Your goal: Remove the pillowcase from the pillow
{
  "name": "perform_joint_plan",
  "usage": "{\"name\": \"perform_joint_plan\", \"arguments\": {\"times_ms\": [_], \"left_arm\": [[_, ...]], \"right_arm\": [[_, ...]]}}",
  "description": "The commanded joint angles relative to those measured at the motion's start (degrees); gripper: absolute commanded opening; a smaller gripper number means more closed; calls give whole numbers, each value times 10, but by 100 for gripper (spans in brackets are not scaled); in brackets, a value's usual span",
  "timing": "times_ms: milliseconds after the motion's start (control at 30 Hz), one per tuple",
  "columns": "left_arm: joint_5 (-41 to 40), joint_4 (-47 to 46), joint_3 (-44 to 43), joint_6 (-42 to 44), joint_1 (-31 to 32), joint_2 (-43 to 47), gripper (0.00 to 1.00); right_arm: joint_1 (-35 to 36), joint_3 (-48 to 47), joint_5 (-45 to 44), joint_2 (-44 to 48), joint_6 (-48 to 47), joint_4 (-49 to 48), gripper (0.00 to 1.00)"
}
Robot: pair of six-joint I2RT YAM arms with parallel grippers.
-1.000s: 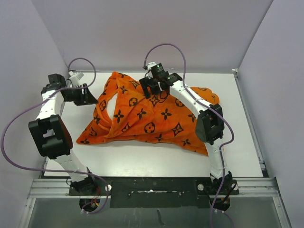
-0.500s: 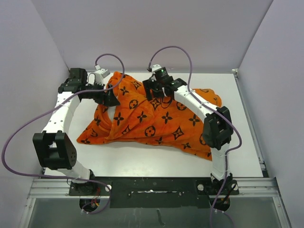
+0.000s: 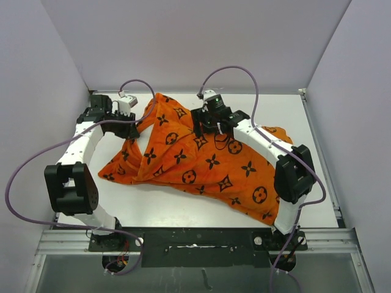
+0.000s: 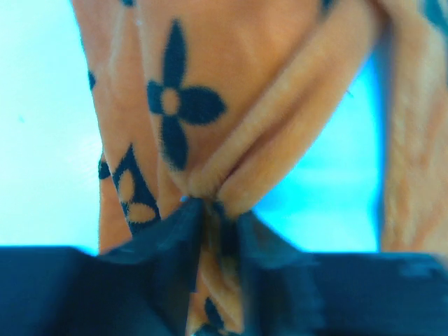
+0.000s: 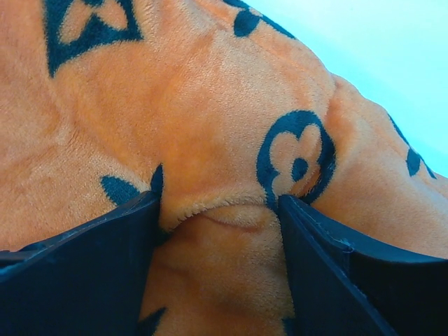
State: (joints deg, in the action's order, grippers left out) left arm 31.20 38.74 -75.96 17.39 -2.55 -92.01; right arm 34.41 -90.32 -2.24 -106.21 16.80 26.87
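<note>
A white surface point(image 3: 183, 204) is closed in by plain walls point(image 3: 183, 43) at the back and both sides, with a metal rail point(image 3: 195, 235) along its near edge. Purple cables point(image 3: 235, 68) loop above each arm, clear of the cloth. The right arm reaches over the right half of the cloth and covers a strip of it in the top view.

The pillowcase point(image 3: 208, 162) lies slantwise across the surface, from the far left to the near right corner. It is rumpled, with a raised peak near the back. The pillow does not show in any view.

The left pincer point(image 3: 133, 126) is at the far left edge of the pillowcase point(image 4: 210, 84). In the wrist view the left pincer point(image 4: 206, 210) is clamped on a narrow gathered fold.

The right pincer point(image 3: 211, 128) sits on top of the cloth, just right of the peak. In its wrist view the right pincer point(image 5: 217, 210) has its fingers point(image 5: 84, 273) well apart, squeezing a thick plush bulge of pillowcase point(image 5: 210, 105) that touches both.
</note>
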Motion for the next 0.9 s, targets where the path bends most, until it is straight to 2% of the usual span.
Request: {"name": "perform_joint_plan", "arguments": {"times_ms": [0, 33, 67, 133, 167, 200, 267, 300, 333, 433, 533, 667, 733, 767, 800, 867], "left_arm": [[-81, -85, -6, -17, -5, -61, 11], [-88, -95, -12, -24, -7, -75, 7], [-85, -91, -25, -32, -8, -90, 9], [-45, -52, -63, -50, -8, -123, 31], [-18, -28, -87, -56, -7, -141, 38], [6, -9, -107, -64, -5, -159, 37], [25, 8, -141, -77, 1, -183, 16], [24, 9, -158, -81, 4, -191, 4], [23, 10, -179, -84, 6, -197, 0], [30, 19, -272, -107, 7, -209, 0], [53, 59, -417, -138, 10, -237, 0], [83, 146, -761, -181, 24, -327, 0], [91, 147, -906, -219, 29, -370, 0], [96, 124, -932, -235, 33, -374, 0], [97, 84, -923, -244, 38, -360, 0], [97, -9, -836, -237, 59, -293, 0]], "right_arm": [[9, 35, 18, 43, 5, 49, 67], [5, 39, 26, 50, 2, 49, 69], [-3, 39, 42, 54, 0, 48, 72], [-31, 29, 78, 56, -3, 53, 86], [-50, 24, 103, 56, -3, 54, 91], [-70, 20, 134, 54, -2, 51, 95], [-107, 12, 192, 48, -6, 46, 100], [-117, 5, 207, 41, -16, 53, 98], [-118, -4, 214, 30, -35, 66, 98], [-94, 0, 233, 18, -72, 73, 98], [-51, 27, 230, 12, -79, 44, 99], [-34, 47, 230, 10, -28, -29, 94], [-25, 49, 213, 16, -15, -69, 92], [-19, 47, 200, 18, -14, -85, 91], [-13, 44, 191, 20, -14, -103, 91], [-5, 39, 166, 24, -14, -137, 90]]}}
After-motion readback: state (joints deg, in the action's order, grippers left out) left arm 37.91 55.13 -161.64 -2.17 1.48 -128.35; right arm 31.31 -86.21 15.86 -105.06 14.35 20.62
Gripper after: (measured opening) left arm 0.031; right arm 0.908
